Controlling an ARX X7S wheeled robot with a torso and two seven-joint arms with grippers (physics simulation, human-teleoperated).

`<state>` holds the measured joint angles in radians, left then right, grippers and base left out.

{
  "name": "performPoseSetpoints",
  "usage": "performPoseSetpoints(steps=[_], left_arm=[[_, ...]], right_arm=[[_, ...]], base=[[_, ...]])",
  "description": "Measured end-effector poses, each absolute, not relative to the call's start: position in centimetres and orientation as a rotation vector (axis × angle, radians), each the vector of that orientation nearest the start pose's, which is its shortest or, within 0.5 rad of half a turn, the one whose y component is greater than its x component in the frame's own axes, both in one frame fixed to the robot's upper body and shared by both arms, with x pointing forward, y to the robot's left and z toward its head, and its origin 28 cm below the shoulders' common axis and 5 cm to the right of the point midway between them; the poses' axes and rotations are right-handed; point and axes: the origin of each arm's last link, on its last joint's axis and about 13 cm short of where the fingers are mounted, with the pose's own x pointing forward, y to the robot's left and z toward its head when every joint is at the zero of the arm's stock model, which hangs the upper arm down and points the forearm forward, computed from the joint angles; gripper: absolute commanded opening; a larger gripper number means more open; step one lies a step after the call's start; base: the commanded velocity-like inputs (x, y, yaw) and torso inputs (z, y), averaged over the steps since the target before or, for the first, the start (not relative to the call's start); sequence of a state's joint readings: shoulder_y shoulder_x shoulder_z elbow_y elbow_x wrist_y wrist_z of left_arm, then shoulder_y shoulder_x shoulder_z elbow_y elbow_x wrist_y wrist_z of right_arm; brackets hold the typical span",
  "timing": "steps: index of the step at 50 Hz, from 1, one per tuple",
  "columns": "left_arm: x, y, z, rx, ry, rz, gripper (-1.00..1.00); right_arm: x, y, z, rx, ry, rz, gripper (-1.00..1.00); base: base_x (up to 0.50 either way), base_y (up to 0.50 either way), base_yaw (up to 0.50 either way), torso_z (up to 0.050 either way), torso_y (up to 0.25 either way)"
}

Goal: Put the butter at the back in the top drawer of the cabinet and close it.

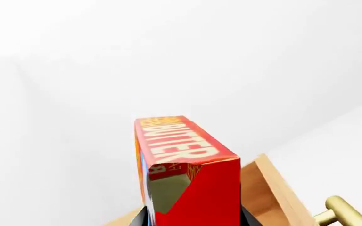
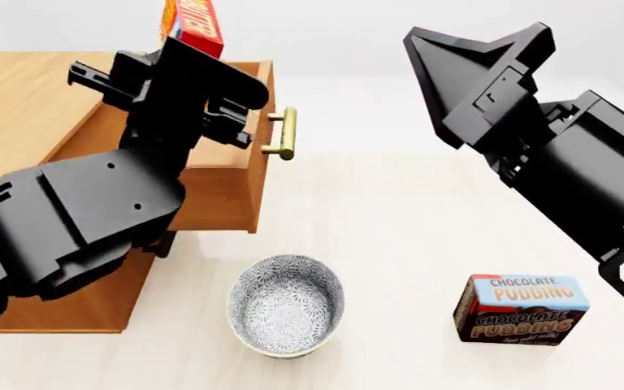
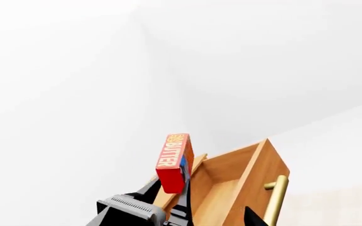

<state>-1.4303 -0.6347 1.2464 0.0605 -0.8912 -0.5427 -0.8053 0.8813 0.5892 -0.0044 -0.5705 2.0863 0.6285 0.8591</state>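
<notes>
Head view, left tool (image 2: 188, 49) raised over open top drawer (image 2: 249, 122), pinching butter (image 2: 192, 23) (upright), right tool's grip state unclear.

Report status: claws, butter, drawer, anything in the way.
Left claw shut on red-and-yellow butter box, held above open light-brown wooden top drawer. Right claw raised aside, state unclear. Patterned bowl and brown chocolate pudding box sit clear of drawer.

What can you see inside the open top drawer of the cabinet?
In the right wrist view, the top drawer shows only plain wood inside. The butter is held above it by the left gripper, not yet in. The drawer's near part is hidden behind that gripper.
</notes>
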Motion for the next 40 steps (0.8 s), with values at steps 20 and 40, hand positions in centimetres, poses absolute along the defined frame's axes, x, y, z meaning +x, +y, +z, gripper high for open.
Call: performPoseSetpoints(steps=[20, 40], left_arm=[[34.0, 21.1, 26.4, 0.324, -0.187, 0.062, -1.0], [35.7, 20.9, 25.3, 0.227, -0.041, -0.012, -1.0]], right_arm=[[19.2, -12.1, 31.4, 0.663, -0.032, 0.623, 1.0], [19.2, -12.0, 31.3, 0.658, -0.029, 0.621, 1.0]], base=[[0.0, 0.0, 0.0, 0.001, 0.002], [0.0, 0.0, 0.0, 0.0, 0.002]])
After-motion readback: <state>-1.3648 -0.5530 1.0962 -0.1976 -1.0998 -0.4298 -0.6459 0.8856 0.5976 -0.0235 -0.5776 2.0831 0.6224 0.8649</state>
